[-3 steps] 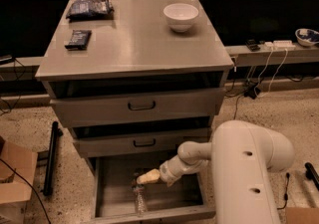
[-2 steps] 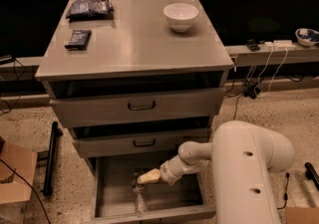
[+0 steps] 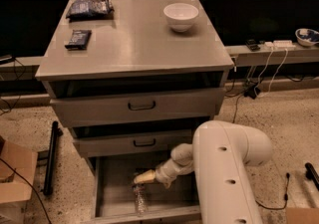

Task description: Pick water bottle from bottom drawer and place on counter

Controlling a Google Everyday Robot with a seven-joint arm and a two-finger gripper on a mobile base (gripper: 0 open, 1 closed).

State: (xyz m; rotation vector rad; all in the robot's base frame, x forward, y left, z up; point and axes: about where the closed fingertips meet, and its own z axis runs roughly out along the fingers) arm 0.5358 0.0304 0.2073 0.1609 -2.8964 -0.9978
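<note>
The water bottle (image 3: 140, 199), clear with a ribbed body, lies near the front wall of the open bottom drawer (image 3: 113, 188). My gripper (image 3: 141, 178), tan at the tip, reaches into the drawer from the right on the white arm (image 3: 224, 168). It hovers just above the bottle's far end. Whether it touches the bottle does not show. The grey counter (image 3: 134, 44) tops the cabinet above.
A white bowl (image 3: 180, 16), a dark snack bag (image 3: 90, 7) and a small dark packet (image 3: 78, 39) lie on the counter. Two upper drawers (image 3: 142, 104) stand slightly out. A cardboard box (image 3: 15, 175) and a black bar (image 3: 50, 158) are on the floor at left.
</note>
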